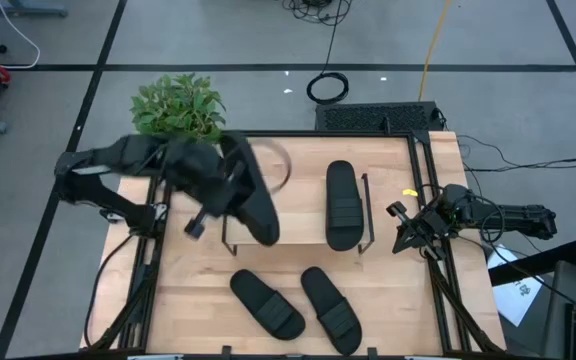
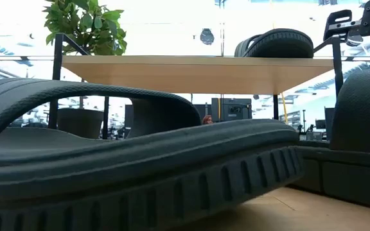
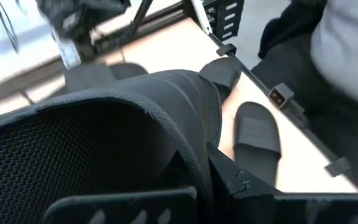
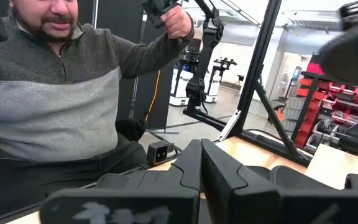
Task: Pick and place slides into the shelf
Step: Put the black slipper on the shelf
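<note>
Left gripper (image 1: 236,190) clamped on a black slide (image 1: 253,200), held above the shelf (image 1: 298,235); right gripper (image 1: 408,232) fingers together, idle at the table edge.

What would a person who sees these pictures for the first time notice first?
Probably the left pincer, which holds a black slide in the air over the left end of the shelf, beside the leafy plant. A second slide already lies on the shelf's wooden top, and two more lie on the table's front edge. The right pincer waits at the table's right edge.
</note>
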You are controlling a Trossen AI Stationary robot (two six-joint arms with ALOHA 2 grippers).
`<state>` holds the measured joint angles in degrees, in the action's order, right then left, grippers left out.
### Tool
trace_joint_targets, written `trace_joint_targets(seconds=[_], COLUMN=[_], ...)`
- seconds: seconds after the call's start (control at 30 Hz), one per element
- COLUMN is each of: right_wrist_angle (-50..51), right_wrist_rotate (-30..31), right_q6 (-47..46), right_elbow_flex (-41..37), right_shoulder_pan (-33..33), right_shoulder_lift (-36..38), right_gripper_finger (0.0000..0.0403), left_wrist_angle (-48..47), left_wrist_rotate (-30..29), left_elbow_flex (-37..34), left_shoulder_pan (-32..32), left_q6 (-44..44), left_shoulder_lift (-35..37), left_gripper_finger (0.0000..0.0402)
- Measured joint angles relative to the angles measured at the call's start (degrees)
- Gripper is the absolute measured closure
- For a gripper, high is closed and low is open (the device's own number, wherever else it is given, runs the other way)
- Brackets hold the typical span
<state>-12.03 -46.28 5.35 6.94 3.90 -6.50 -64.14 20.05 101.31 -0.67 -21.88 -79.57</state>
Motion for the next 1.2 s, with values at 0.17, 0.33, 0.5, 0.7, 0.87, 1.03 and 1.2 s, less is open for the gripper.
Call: trace_joint_targets(seconds=[0.17,0.33,0.5,0.7,0.87,1.03,1.2], right_wrist_angle=[0.00,0.04,0.20,0.13,0.24,0.27,0.28], right_wrist_rotate=[0.00,-0.02,-0.02,-0.02,-0.04,-0.10,-0.22], right_q6=[2.15,2.82,2.84,2.85,2.84,2.85,2.84], right_elbow_flex=[0.00,0.00,0.00,0.00,0.00,0.00,0.00], right_shoulder_pan=[0.00,-0.01,0.00,-0.02,-0.01,0.00,-0.01], right_shoulder_lift=[0.00,0.00,0.00,0.00,0.00,0.00,0.00], right_gripper_finger=[0.0403,0.0403,0.0403,0.0403,0.0403,0.0403,0.0403], left_wrist_angle=[-8.58,-18.36,-25.91,-25.92,-25.76,-25.82,-25.86], left_wrist_rotate=[10.72,16.15,18.17,26.51,31.53,31.81,28.32], left_elbow_flex=[7.23,14.95,19.09,19.00,18.36,15.17,10.29], left_shoulder_pan=[7.72,9.57,11.05,15.65,16.92,16.65,16.68], left_q6=[-3.21,-12.29,-12.41,-4.81,-3.66,-4.83,-4.99], left_shoulder_lift=[-9.04,-17.83,-25.07,-29.56,-30.00,-30.01,-29.93], left_gripper_finger=[0.0401,0.0401,0.0401,0.0401,0.0401,0.0401,0.0401])
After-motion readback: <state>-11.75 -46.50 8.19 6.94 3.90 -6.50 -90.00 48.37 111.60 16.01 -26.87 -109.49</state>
